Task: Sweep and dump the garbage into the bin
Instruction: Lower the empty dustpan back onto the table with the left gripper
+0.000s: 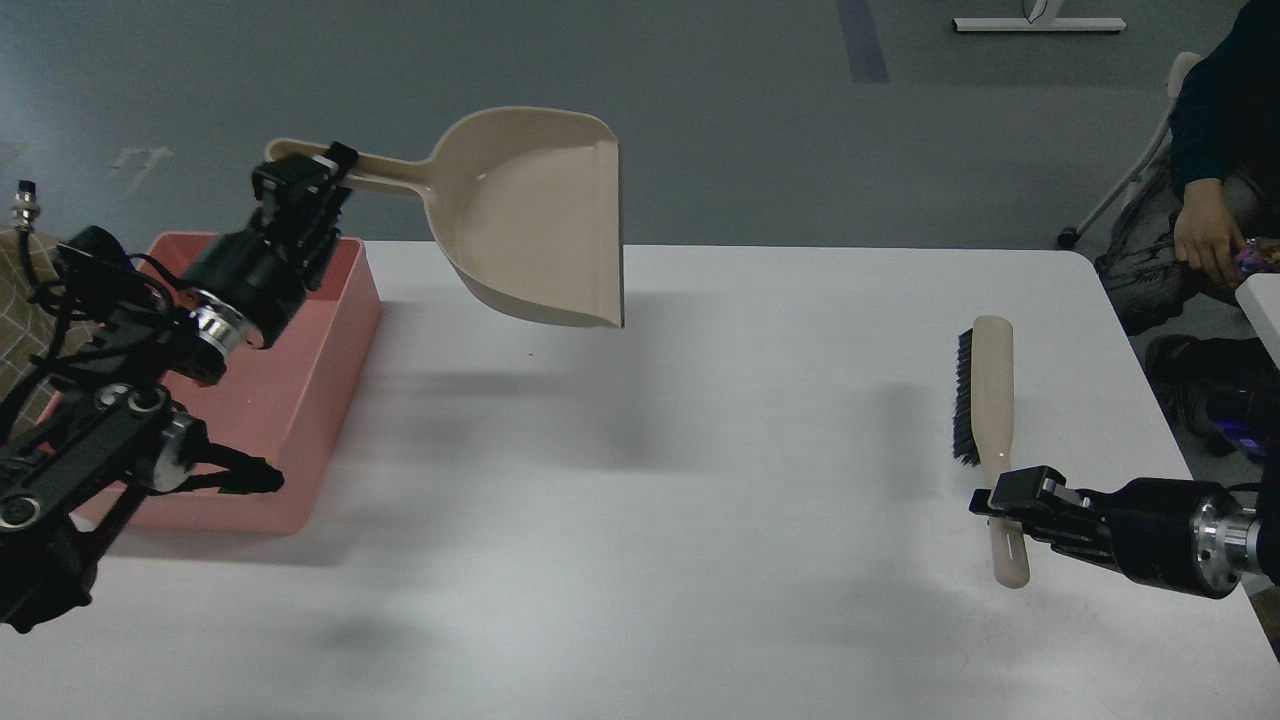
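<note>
The left gripper is clamped on the long handle of the beige dustpan, holding it in the air above the white table, its pan tilted with the open mouth facing right. The pink bin sits on the table's left side, below and left of the dustpan. The right gripper is closed around the handle of the brush, which is held a little above the table near its right edge. No garbage shows on the tabletop
</note>
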Motion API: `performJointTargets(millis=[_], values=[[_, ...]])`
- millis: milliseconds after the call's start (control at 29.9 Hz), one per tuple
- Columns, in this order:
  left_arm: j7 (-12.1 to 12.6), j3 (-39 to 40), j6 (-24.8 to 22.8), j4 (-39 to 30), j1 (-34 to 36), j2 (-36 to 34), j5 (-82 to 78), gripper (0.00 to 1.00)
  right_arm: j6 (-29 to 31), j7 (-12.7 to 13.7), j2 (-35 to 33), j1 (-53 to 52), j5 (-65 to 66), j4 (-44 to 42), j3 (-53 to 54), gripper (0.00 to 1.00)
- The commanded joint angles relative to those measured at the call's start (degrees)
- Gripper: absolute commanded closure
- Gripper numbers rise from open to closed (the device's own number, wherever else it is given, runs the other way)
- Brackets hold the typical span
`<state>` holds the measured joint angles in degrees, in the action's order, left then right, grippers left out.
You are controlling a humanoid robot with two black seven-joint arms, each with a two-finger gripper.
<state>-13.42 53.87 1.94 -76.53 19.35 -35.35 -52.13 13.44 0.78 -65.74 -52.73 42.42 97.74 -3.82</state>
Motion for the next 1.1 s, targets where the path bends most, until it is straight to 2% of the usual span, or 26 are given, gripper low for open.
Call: performJointTargets(millis=[0,167,334,602,970,1003,1037,1070], values=[[0.1,-5.6,3.4,0.6,0.2,6.9,-2.7,1.00,0.0,0.0,0.0,0.7,0.4,-0.1,0.0,1.00],[0.2,-7.9,5.1,4.7,0.1,14.1,-6.0,1.00,0.0,0.0,0.0,1.1,0.4,-0.1,0.0,1.00],[0.1,-8.0,5.3,9.9,-0.5,17.5,-11.4,1.00,0.0,0.0,0.0,1.1,0.4,0.0,0.0,1.00],[-0.6,-13.6,10.1,13.3,0.3,17.3,-11.5,1.00,0.0,0.0,0.0,1.2,0.4,0.0,0.0,1.00],[-0.9,-13.8,10.2,13.3,0.1,17.4,-11.1,1.00,-0.1,0.0,0.2,1.2,0.3,0.1,0.0,1.00],[-0.9,-13.8,10.1,13.3,0.1,17.4,-10.8,0.98,-0.1,0.0,0.2,1.2,0.4,0.1,0.0,1.00],[-1.0,-13.8,10.0,13.3,0.1,17.3,-10.7,0.88,-0.1,0.0,0.2,1.2,0.3,0.1,0.0,1.00],[-1.0,-13.8,10.0,13.3,0.1,17.3,-10.6,0.84,-0.1,0.0,0.2,1.2,0.3,0.1,0.0,1.00]])
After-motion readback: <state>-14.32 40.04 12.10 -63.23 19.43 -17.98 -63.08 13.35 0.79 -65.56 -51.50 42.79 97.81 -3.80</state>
